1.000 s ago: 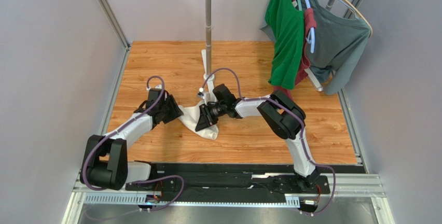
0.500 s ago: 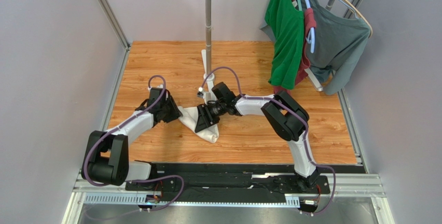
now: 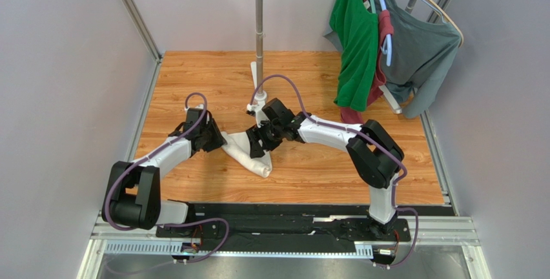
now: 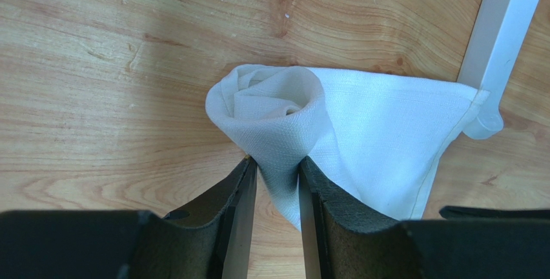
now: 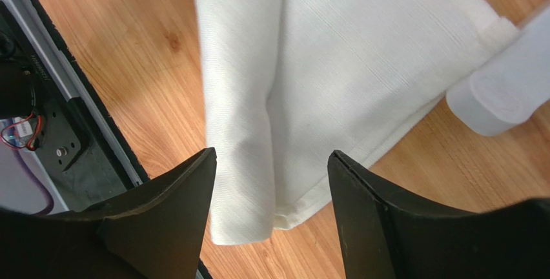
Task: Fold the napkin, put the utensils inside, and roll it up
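The napkin [image 3: 248, 153], loosely rolled into a cone, lies mid-surface [image 3: 310, 169], slightly left of centre. One far corner touches the foot of the white pole stand [image 4: 500, 27]. The left hand [image 4: 277, 170] pinches the napkin's rolled end between its fingers, its arm lying low from the near-left corner. The right hand [image 5: 271, 163] hangs over the napkin's other half with fingers spread wide and gripping nothing, its forearm reaching leftward across the surface.

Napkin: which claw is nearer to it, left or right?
Left. The left claw is pinching the rolled end of the napkin; the right claw hangs open over its flat part, gripping nothing.
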You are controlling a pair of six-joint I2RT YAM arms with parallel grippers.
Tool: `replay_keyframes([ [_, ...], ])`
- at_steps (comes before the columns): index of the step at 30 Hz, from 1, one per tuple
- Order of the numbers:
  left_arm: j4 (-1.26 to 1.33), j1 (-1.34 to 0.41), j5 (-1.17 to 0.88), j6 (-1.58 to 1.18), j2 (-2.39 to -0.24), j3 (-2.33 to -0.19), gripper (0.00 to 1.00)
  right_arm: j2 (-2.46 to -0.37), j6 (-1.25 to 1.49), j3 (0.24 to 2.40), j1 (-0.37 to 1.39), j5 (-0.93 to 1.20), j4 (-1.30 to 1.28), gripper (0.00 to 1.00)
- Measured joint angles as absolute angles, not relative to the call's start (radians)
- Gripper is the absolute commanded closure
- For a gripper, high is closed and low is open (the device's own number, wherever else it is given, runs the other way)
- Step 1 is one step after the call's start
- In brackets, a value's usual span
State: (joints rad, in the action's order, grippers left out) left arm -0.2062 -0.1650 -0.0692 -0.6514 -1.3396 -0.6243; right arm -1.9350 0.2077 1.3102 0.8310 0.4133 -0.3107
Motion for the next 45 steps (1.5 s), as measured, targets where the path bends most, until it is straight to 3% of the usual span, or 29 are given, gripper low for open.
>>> replay_keyframes([
  [12,-0.208,-0.165,-0.068,-0.648,-1.343,-0.628,0.63,-1.916,0.042,1.417,1.047,0.196,-0.343,0.31],
  [26,-0.212,-0.165,-0.068,-0.648,-1.345,-0.63,0.63,-2.006,-0.017,1.428,1.064,0.108,-0.375,0.35],
  [30,-0.212,-0.165,-0.069,-0.647,-1.347,-0.632,0.61,-2.027,-0.02,1.432,1.075,0.086,-0.377,0.41],
  [33,-0.212,-0.165,-0.068,-0.647,-1.347,-0.632,0.58,-2.057,-0.019,1.443,1.077,0.068,-0.377,0.57],
  [36,-0.212,-0.165,-0.065,-0.646,-1.348,-0.632,0.52,-2.068,-0.009,1.448,1.077,0.051,-0.376,0.66],
  [40,-0.218,-0.165,-0.057,-0.643,-1.347,-0.632,0.43,-2.069,0.016,1.445,1.068,0.059,-0.368,0.71],
  [45,-0.254,-0.165,-0.029,-0.644,-1.291,-0.632,0.41,-2.055,0.072,1.398,1.019,0.169,-0.287,0.74],
])
